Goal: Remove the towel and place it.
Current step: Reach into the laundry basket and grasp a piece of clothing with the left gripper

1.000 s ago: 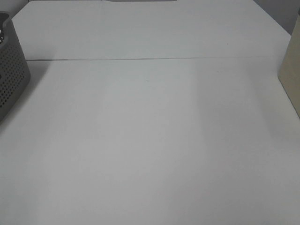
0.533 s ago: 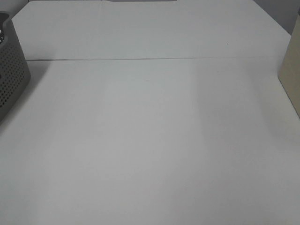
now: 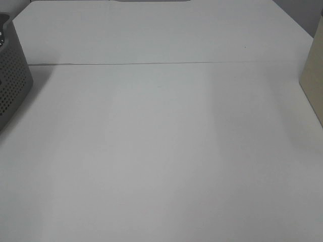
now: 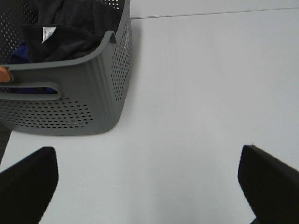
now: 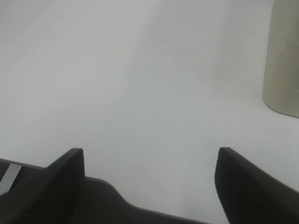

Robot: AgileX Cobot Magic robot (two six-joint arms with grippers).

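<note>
The left gripper (image 4: 149, 186) and right gripper (image 5: 149, 184) hang over the table (image 4: 210, 84) with jaws spread wide and empty, ready to grab. Beyond the left one, the towel (image 4: 70, 28), seemingly the dark crumpled bundle, lies inside the basket (image 4: 84, 93).

Table (image 3: 161, 151) bare across the middle; a grey basket (image 3: 11, 85) at its left edge and a beige container (image 3: 315, 75) at its right edge

Soft dark cloth towel (image 4: 77, 28), matt grey perforated plastic basket (image 4: 88, 77), smooth matt white table (image 3: 161, 151).
</note>
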